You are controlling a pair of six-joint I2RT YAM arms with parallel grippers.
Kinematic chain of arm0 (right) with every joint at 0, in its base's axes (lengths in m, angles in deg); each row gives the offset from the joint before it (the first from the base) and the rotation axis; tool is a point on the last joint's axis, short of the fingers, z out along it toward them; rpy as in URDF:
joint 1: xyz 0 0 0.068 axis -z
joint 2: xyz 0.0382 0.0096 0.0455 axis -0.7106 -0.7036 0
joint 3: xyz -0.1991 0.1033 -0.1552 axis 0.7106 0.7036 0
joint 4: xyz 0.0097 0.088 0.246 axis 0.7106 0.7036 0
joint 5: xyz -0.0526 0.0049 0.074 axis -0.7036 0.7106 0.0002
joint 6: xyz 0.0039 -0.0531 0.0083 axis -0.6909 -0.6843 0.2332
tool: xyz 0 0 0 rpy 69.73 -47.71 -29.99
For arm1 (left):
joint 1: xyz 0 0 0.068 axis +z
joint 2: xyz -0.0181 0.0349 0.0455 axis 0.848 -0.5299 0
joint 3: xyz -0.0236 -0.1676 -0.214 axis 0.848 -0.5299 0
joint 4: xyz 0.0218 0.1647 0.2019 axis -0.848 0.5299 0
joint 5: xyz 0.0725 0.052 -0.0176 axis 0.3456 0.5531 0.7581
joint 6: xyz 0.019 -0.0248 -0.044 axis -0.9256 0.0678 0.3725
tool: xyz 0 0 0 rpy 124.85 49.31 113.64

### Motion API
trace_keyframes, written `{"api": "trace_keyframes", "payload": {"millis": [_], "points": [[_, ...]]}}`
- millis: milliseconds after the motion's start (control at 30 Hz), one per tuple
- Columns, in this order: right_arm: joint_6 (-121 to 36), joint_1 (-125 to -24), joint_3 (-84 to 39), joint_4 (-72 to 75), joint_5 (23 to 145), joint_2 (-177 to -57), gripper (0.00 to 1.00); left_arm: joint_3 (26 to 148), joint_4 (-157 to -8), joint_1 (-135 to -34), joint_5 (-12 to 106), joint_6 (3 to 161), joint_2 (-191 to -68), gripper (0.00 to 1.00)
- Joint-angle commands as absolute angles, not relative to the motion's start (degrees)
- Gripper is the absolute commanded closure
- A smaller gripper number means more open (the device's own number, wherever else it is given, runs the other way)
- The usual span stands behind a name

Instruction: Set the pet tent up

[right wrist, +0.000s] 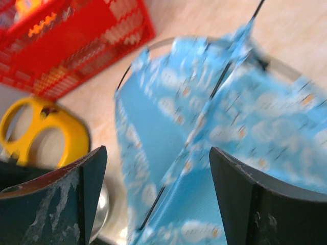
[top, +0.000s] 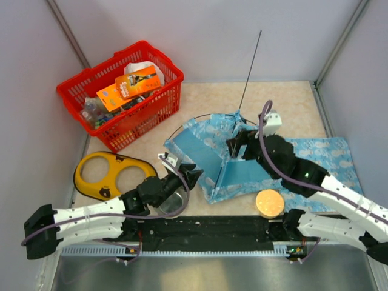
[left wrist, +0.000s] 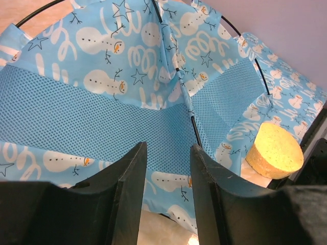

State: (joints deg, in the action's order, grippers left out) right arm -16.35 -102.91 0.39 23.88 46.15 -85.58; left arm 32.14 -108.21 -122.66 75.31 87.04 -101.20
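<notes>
At the pet tent (top: 209, 151), left claw (left wrist: 167, 155) and right claw (right wrist: 158, 168) spread, empty; tan disc (top: 269, 202) just beside

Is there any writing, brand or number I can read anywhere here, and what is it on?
No text here can be read.
Orange packets in the red basket: printed, but too small to read.
Pet tent: only snowmen, stars and squiggles, no words.
</notes>
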Motion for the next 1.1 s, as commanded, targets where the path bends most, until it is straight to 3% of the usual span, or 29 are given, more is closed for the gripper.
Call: {"api": "trace_keyframes", "payload": {"millis": [0, 133, 300, 633, 900, 1067], "points": [[-33.0, -92.0, -7.7, 24.5, 52.4, -90.1, 0.18, 32.2, -105.7, -122.6, 76.6, 88.5, -98.5, 0.55], [-37.5, -76.8, -12.6, 22.3, 69.6, -97.1, 0.15, 32.5, -103.8, -122.6, 76.4, 89.2, -98.5, 0.55], [-38.4, -64.7, -18.1, 18.0, 86.9, -107.0, 0.13, 32.3, -103.2, -122.6, 76.1, 90.3, -98.5, 0.54], [-40.2, -56.2, -25.8, 13.8, 111.5, -125.4, 0.14, 32.2, -103.3, -122.6, 76.6, 90.6, -98.3, 0.53], [-41.5, -56.2, -26.2, 14.5, 117.8, -130.6, 0.32, 30.9, -103.8, -122.6, 78.0, 90.9, -97.0, 0.53], [-41.3, -56.4, -23.2, 12.9, 120.1, -129.8, 0.60, 30.5, -103.4, -122.6, 78.2, 91.1, -96.3, 0.52]]}}
